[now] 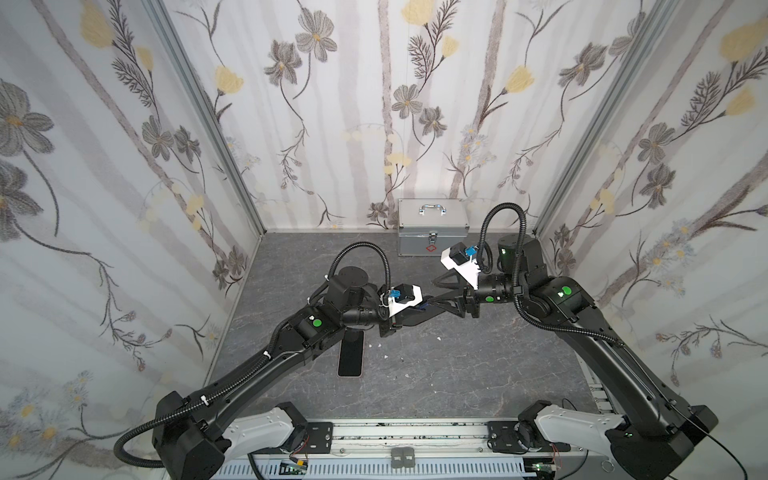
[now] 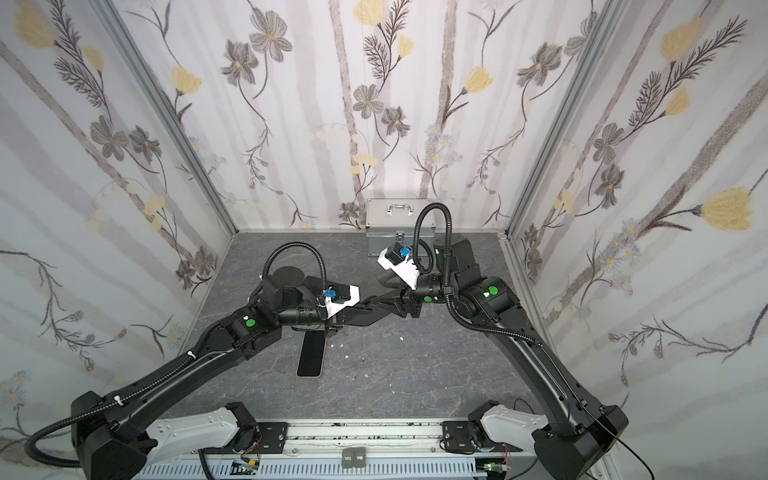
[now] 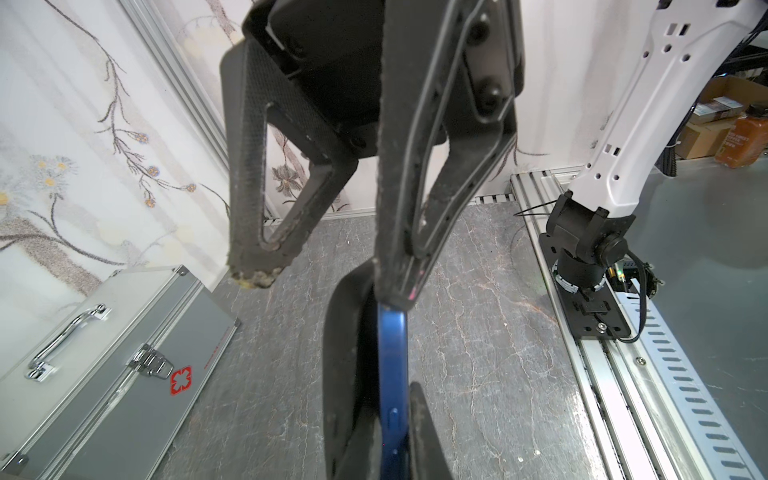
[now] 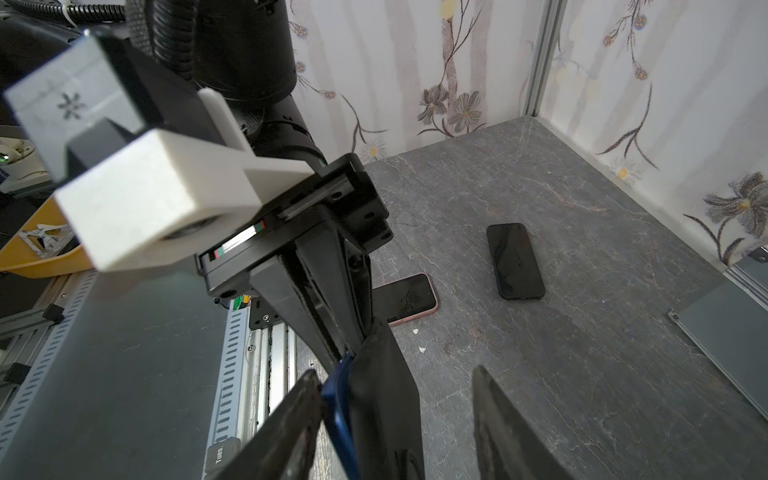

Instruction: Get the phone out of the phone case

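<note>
Above the middle of the table the phone shows as a blue edge, with the black case standing partly away from it. My left gripper is shut on the phone. From the opposite side my right gripper stands open around the phone. One of its fingers rests against the blue phone; the other finger stands clear of the phone. In both top views the two grippers meet tip to tip.
A phone with a pink rim lies on the grey table below the left arm. A bare black phone lies beyond it. A silver metal box stands against the back wall. Small white scraps dot the table.
</note>
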